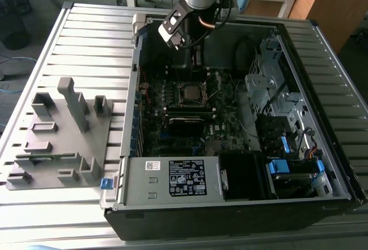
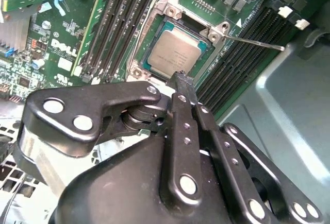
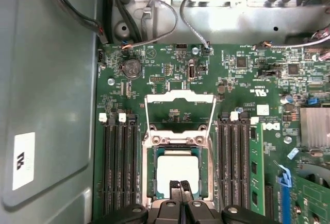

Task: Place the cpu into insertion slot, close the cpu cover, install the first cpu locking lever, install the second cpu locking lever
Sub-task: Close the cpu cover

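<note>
Your gripper [image 3: 180, 185] has its fingers pressed together and empty, hanging over one edge of the cpu [image 3: 177, 168]. The cpu sits flat in the slot [image 3: 151, 168], mid-board. The cover [image 3: 180, 98] is swung open beyond the slot's opposite edge, straight across from the fingertips.
</note>
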{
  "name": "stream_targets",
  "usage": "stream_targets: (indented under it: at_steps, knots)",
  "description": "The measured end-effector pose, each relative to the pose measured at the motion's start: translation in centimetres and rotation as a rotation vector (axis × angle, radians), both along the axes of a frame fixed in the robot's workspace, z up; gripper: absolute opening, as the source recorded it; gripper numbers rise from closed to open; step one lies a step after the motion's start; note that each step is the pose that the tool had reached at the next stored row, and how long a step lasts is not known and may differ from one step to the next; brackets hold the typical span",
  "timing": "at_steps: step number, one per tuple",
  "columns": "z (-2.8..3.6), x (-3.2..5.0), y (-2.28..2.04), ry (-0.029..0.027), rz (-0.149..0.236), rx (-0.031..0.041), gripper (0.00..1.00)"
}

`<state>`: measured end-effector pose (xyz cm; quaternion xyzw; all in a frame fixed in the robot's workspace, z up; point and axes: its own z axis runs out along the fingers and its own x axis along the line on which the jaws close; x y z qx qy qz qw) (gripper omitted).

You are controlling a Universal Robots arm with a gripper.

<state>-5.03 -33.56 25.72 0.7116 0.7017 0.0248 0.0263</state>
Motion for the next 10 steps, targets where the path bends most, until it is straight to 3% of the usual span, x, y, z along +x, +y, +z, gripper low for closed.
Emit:
stream_targets:
  at_steps: [6, 10]
  knots:
    - [1.20, 0.00, 0.00, -0.0001, 0.000, 0.0003, 0.11]
    - [1.61, 0.00, 0.00, 0.0000, 0.000, 0.0002, 0.11]
